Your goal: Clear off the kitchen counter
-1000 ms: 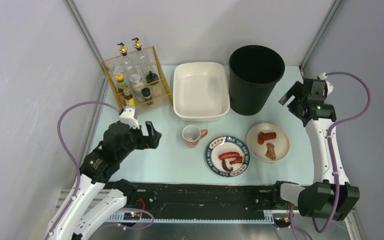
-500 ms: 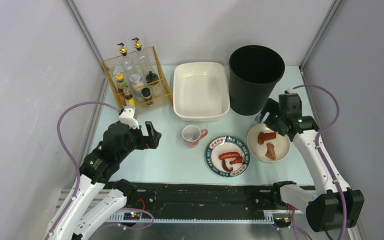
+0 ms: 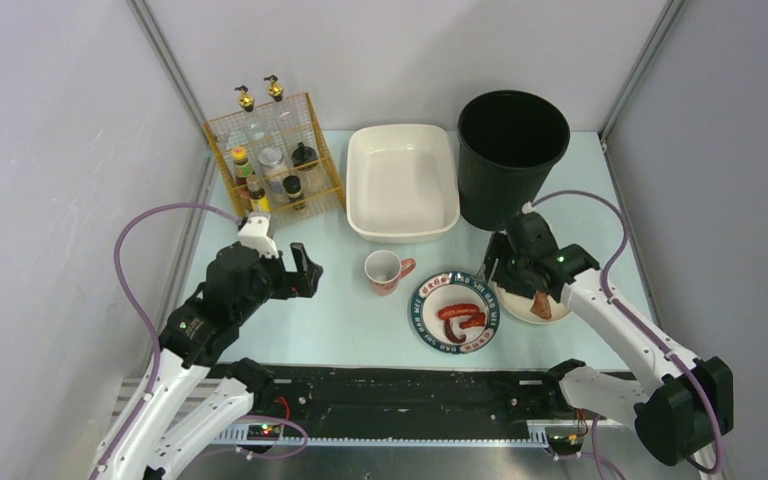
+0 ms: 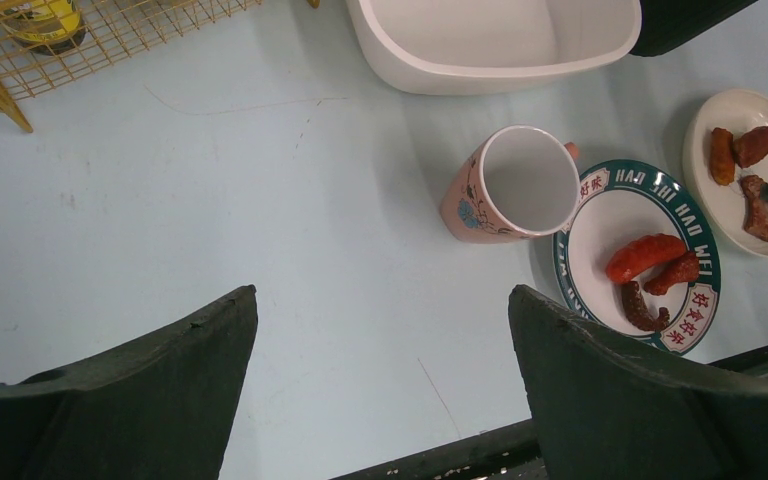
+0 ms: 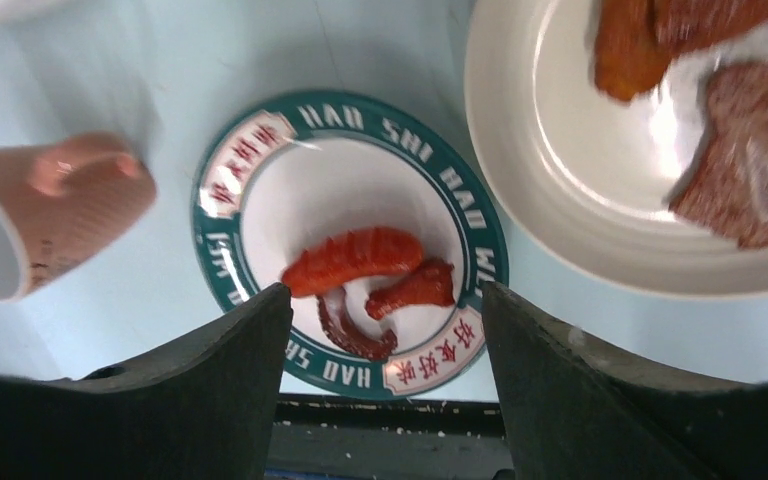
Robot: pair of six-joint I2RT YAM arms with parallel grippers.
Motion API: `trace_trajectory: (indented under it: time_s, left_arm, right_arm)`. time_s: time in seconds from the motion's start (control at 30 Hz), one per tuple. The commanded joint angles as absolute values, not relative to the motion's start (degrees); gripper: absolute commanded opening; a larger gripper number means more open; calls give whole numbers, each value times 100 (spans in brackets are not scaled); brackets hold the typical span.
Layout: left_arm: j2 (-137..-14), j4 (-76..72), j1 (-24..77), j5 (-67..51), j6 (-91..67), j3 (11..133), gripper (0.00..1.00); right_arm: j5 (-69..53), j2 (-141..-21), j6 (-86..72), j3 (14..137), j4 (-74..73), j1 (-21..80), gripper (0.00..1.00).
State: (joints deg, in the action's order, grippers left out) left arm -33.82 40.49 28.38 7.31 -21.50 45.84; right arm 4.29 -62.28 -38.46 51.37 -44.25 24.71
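1. The kitchen counter [image 3: 360, 335], pale mint-blue, spans the whole work area between the grey rails; every item below stands on it
2. Progress, as judged: barely begun. A pink mug [image 3: 384, 270], a green-rimmed plate [image 3: 428, 300] of red sausages [image 5: 352, 258] and a cream plate [image 5: 560, 180] of meat pieces [image 5: 740, 150] are all uncleared, near centre and right
3. The white basin [image 3: 400, 130], far centre, holds nothing
4. Left gripper [image 4: 380, 300]: jaws wide, holding nothing, left of the mug and apart from it
5. Right gripper [image 5: 385, 290]: jaws partly apart, nothing between them, low over the two plates where they meet; contact with either cannot be confirmed
6. Obscured: the right arm covers most of the cream plate from above
7. The black bin [image 3: 505, 205], far right, is too dark inside to tell its contents
8. The bottles in the yellow wire rack [image 3: 320, 165], far left, are too small to identify
9. The right wrist view is blurred and crops the cream plate
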Motion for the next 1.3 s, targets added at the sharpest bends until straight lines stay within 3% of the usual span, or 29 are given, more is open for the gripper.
trace_trajectory:
  time_s: [0.0,0.5,0.9,1.27]
  left_arm:
    - [-3352,4004,2856,716,-2136,4585,98]
    - [-3478,4004,2856,690,-2145,4579,98]
    - [-3570,4007,2857,698,-2140,4579,98]
    - [-3632,3999,2856,695,-2153,4578,98]
  right_arm:
    - [542,-5964,-4631,4613,-4572,2725,73]
    - [656,-5030,-5699,3392,-4659,2972,67]
    - [524,-4839,-6116,2539,-4039,3009,49]
    - [428,-4483,-6545,1835,-3238,3024,43]
